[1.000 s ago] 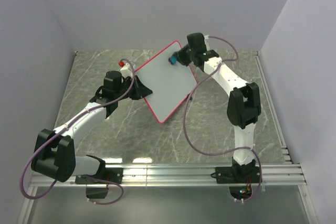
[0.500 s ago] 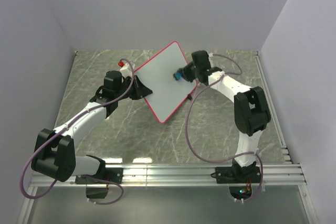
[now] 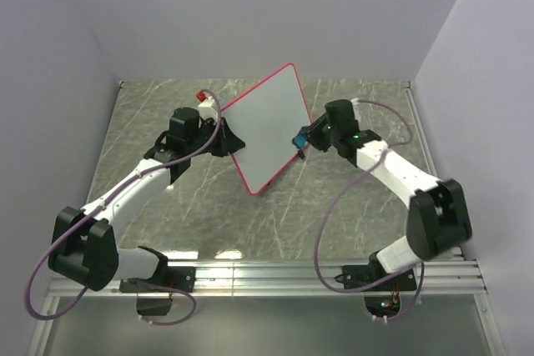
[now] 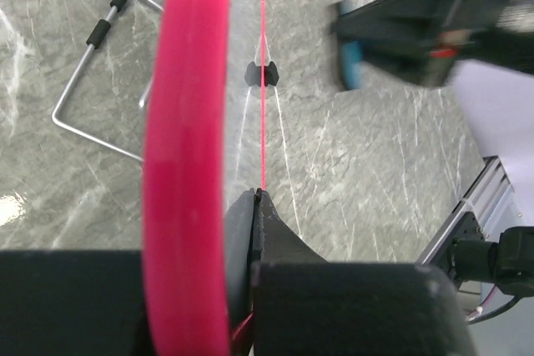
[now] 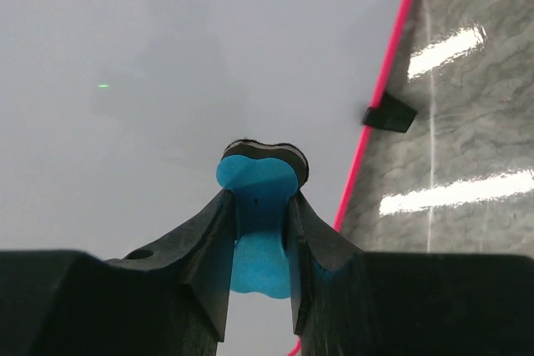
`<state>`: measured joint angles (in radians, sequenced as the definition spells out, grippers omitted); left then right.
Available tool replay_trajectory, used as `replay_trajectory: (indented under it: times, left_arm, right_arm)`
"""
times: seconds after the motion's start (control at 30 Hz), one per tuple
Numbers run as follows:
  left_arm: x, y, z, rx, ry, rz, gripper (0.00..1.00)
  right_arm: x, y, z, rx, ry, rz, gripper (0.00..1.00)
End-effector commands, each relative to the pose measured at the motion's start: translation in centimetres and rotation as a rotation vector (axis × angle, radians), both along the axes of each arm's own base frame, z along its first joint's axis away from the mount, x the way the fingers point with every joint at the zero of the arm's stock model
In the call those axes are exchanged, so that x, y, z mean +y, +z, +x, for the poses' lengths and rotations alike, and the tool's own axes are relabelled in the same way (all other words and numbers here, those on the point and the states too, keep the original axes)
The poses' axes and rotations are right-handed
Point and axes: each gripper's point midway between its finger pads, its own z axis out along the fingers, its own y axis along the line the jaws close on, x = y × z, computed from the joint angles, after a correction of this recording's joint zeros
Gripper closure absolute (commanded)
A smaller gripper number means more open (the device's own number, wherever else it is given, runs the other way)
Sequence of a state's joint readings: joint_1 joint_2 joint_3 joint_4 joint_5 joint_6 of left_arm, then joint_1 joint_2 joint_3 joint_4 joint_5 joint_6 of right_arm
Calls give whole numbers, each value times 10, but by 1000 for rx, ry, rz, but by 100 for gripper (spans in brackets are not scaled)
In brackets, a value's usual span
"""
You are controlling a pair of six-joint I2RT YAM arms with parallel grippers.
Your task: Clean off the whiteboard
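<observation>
The whiteboard [image 3: 265,127] is white with a thin red-pink frame and is held tilted up off the table. My left gripper [image 3: 224,141] is shut on its left edge. In the left wrist view the jaws [image 4: 258,196] pinch the frame [image 4: 188,122], and one black foot [image 4: 263,74] shows further along the edge. My right gripper [image 3: 304,141] is shut on a blue eraser [image 3: 298,140] at the board's right edge. In the right wrist view the eraser [image 5: 254,177] sits between my fingers, its dark felt held a little off the white surface [image 5: 150,64] near the frame [image 5: 388,81] and a foot [image 5: 390,114].
A red-capped object [image 3: 200,95] is mounted on the left wrist. A bent metal rod with black grips [image 4: 88,93] lies on the table under the board. An aluminium rail [image 3: 275,274] runs along the near edge. Grey walls stand on three sides.
My right gripper has moved the eraser from the board's far top corner down across the surface to its right edge. The left gripper has lifted and tilted the board a little.
</observation>
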<state>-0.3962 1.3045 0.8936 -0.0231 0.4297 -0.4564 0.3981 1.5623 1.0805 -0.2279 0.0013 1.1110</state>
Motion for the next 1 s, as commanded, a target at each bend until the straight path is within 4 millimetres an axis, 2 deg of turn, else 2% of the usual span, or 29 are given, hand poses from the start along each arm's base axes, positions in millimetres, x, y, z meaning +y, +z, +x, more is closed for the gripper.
replay_trajectory:
  times: [0.0,0.03,0.17,0.27,0.37,0.4,0.5,0.57,0.6,0.63,0.7,0.73,0.87,0.97]
  left_arm:
    - [6,-46,-46,212,-103,156,100]
    - [8,-47,-44,211,-92,171,100]
    - [14,-44,-31,170,-71,230,100]
    - [17,-40,-22,126,-68,262,100]
    - [19,-34,-11,57,-63,294,100]
    - [21,-34,-8,38,-56,307,100]
    - [37,-29,8,-50,23,370,100]
    - [45,-25,13,-106,49,403,100]
    - [50,-32,12,-113,61,420,100]
    - [55,-25,18,-159,102,425,100]
    - [62,-29,21,-180,138,430,100]
    - [64,-23,26,-210,164,420,100]
    - [69,-19,34,-214,196,387,100]
    - [76,-9,45,-196,187,348,100]
  right_arm:
    - [-30,26,-12,-80,-34,-43,100]
    - [-37,35,-18,-95,-44,-46,100]
    - [-65,35,-45,-77,-76,-123,100]
    - [-82,27,-69,-32,-92,-180,100]
    - [-92,12,-93,14,-93,-200,100]
    - [-95,1,-102,39,-92,-208,100]
    - [-101,-4,-118,44,-87,-215,100]
    - [-106,-6,-124,55,-86,-232,100]
    - [-109,-8,-126,58,-82,-244,100]
    - [-111,-7,-129,58,-82,-248,100]
    - [-111,-6,-133,46,-71,-246,100]
    - [-112,-6,-135,48,-71,-246,100]
    - [-114,-5,-139,40,-63,-251,100]
    - [-114,-5,-142,34,-56,-249,100]
